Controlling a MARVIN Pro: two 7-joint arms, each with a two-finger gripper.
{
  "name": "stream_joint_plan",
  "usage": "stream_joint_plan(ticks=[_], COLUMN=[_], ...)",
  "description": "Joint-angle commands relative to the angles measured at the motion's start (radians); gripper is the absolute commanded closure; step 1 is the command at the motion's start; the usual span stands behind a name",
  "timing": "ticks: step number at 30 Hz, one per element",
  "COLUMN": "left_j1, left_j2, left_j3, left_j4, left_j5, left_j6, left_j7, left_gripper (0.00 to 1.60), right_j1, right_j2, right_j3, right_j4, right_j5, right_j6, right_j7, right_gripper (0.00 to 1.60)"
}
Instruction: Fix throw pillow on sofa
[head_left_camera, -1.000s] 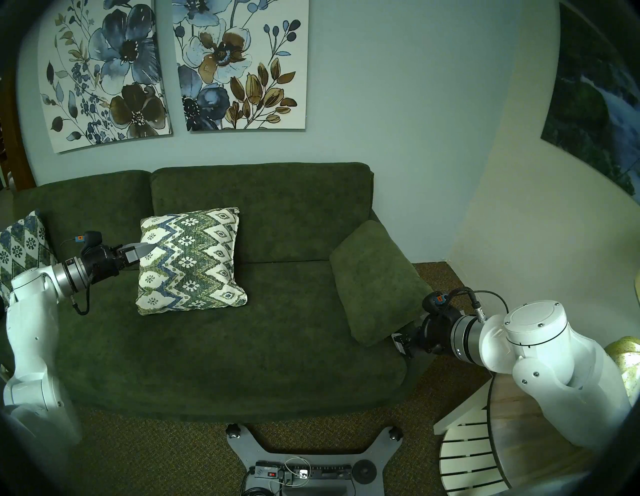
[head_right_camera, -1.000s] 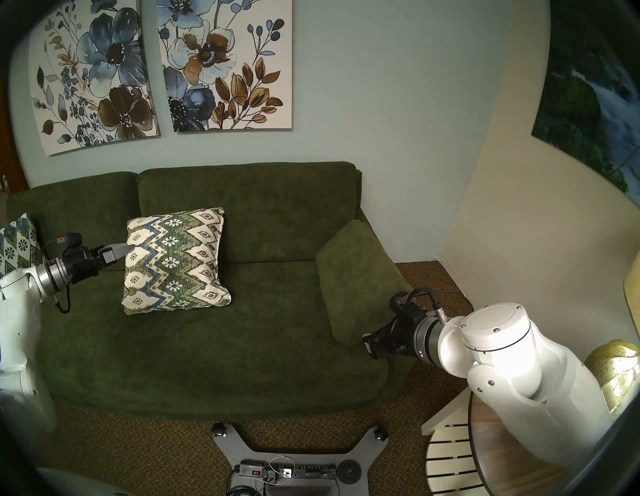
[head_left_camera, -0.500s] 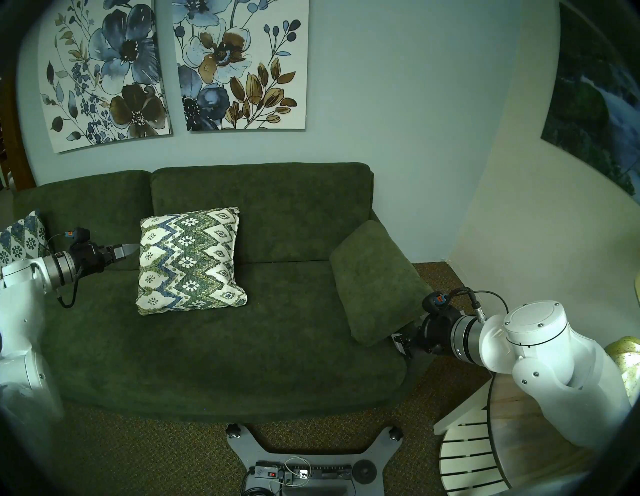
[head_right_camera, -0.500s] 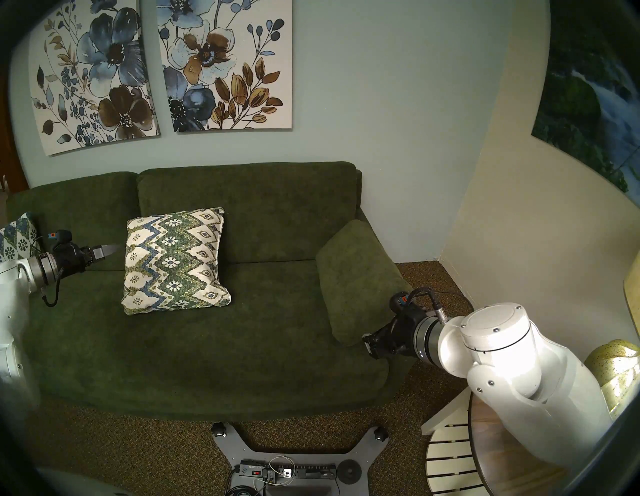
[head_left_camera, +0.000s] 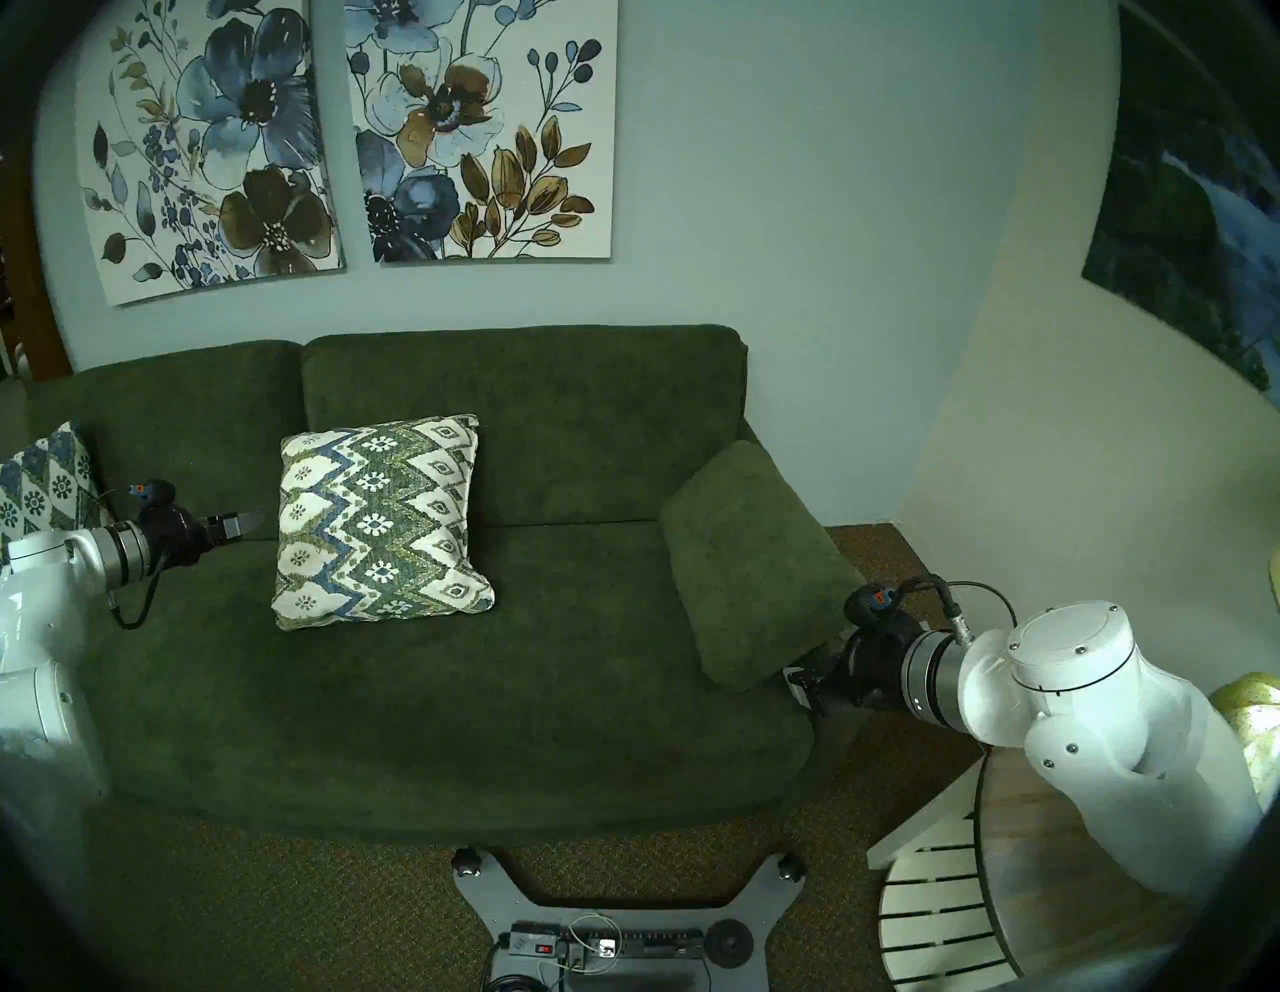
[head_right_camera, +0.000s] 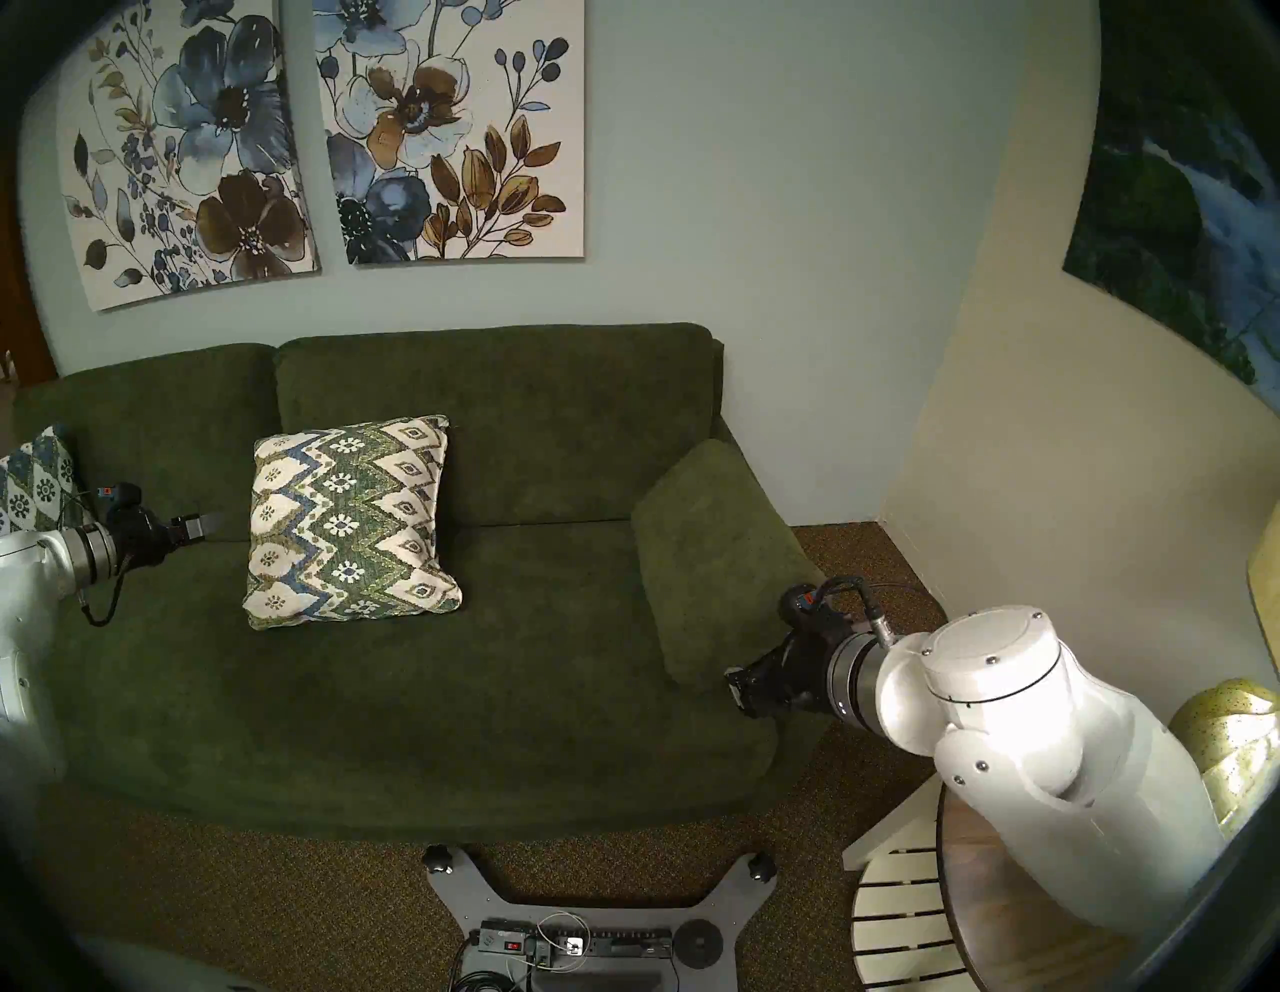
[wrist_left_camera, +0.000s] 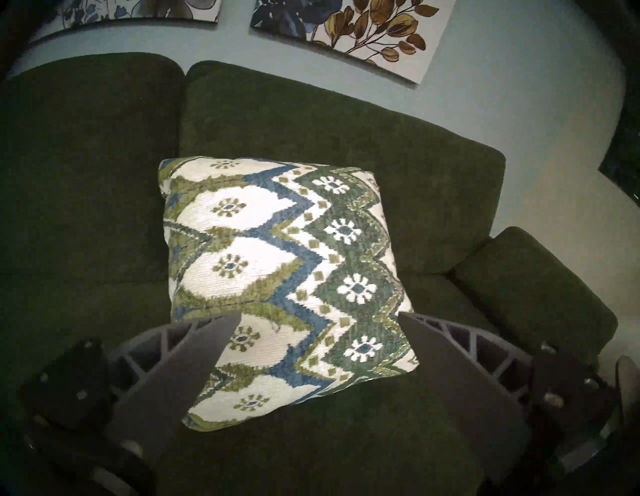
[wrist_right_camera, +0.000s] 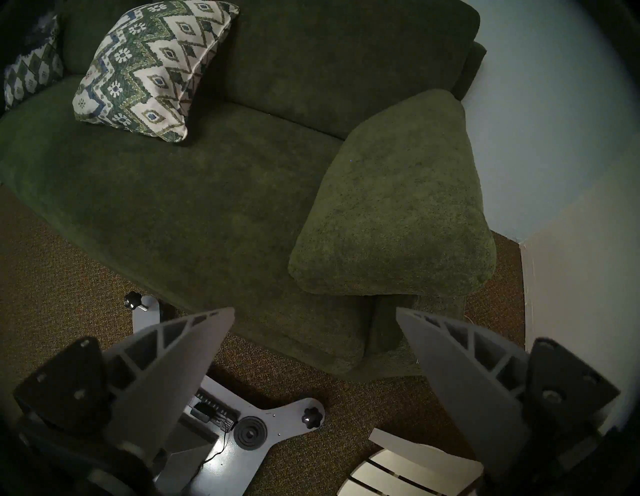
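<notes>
Throw pillow (head_left_camera: 377, 521) propped on sofa (head_left_camera: 429, 693), both grippers clear of it.

The pillow leans against the sofa's back cushions, lower edge on the seat. Left gripper (head_left_camera: 251, 524): fingers spread, empty, just beside the pillow's left edge, not touching. Right gripper (wrist_right_camera: 313, 320): fingers spread, empty, near the sofa's right end, below the plain green cushion (head_left_camera: 755, 564).

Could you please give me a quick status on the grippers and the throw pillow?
Left gripper open, beside throw pillow, not touching. Right gripper open, empty. Pillow propped against sofa back. Nothing in the way.
</notes>
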Motion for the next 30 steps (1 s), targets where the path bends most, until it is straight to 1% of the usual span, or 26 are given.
stream_joint_plan(ticks=[1, 8, 12, 14, 15, 16, 17, 19, 20, 21, 22, 27, 30], left_j1=[-0.094, -0.126, -0.128, -0.121, -0.112, -0.103, -0.088, -0.074, -0.066, -0.059, -0.055, -0.019, 0.017], left_j2=[-0.004, -0.025, -0.041, -0.050, -0.055, -0.061, -0.070, -0.077, -0.084, -0.089, -0.091, -0.120, -0.139], left_j3=[0.018, 0.041, 0.058, 0.065, 0.069, 0.072, 0.079, 0.079, 0.082, 0.082, 0.077, 0.074, 0.074], left_j4=[0.061, 0.111, 0.128, 0.128, 0.123, 0.118, 0.101, 0.091, 0.083, 0.076, 0.072, 0.022, -0.019], left_j5=[0.011, 0.029, 0.037, 0.038, 0.038, 0.034, 0.022, 0.022, 0.016, 0.014, 0.018, 0.012, 0.009], left_j6=[-0.057, -0.094, -0.126, -0.143, -0.151, -0.159, -0.163, -0.174, -0.177, -0.180, -0.184, -0.174, -0.174], left_j7=[0.030, 0.051, 0.007, -0.035, -0.069, -0.084, -0.081, -0.142, -0.139, -0.154, -0.188, -0.181, -0.199], left_gripper=[0.00, 0.00, 0.00, 0.00, 0.00, 0.00, 0.00, 0.00, 0.00, 0.00, 0.00, 0.00, 0.00], right_j1=[0.001, 0.001, 0.001, 0.001, 0.001, 0.001, 0.001, 0.001, 0.001, 0.001, 0.001, 0.001, 0.001], right_j2=[0.000, 0.000, 0.000, 0.000, 0.000, 0.000, 0.000, 0.000, 0.000, 0.000, 0.000, 0.000, 0.000], right_j3=[0.002, 0.002, 0.002, 0.002, 0.002, 0.002, 0.002, 0.002, 0.002, 0.002, 0.002, 0.002, 0.002], right_j4=[-0.003, -0.003, -0.004, -0.004, -0.004, -0.004, -0.004, -0.004, -0.004, -0.004, -0.004, -0.004, -0.004], right_j5=[0.001, 0.001, 0.001, 0.001, 0.001, 0.001, 0.001, 0.001, 0.001, 0.001, 0.001, 0.001, 0.001], right_j6=[-0.002, -0.002, -0.002, -0.002, -0.002, -0.002, -0.002, -0.002, -0.002, -0.002, -0.002, -0.002, -0.002], right_j7=[0.000, 0.000, 0.000, 0.000, 0.000, 0.000, 0.000, 0.000, 0.000, 0.000, 0.000, 0.000, 0.000], right_gripper=[0.00, 0.00, 0.00, 0.00, 0.00, 0.00, 0.00, 0.00, 0.00, 0.00, 0.00, 0.00, 0.00])
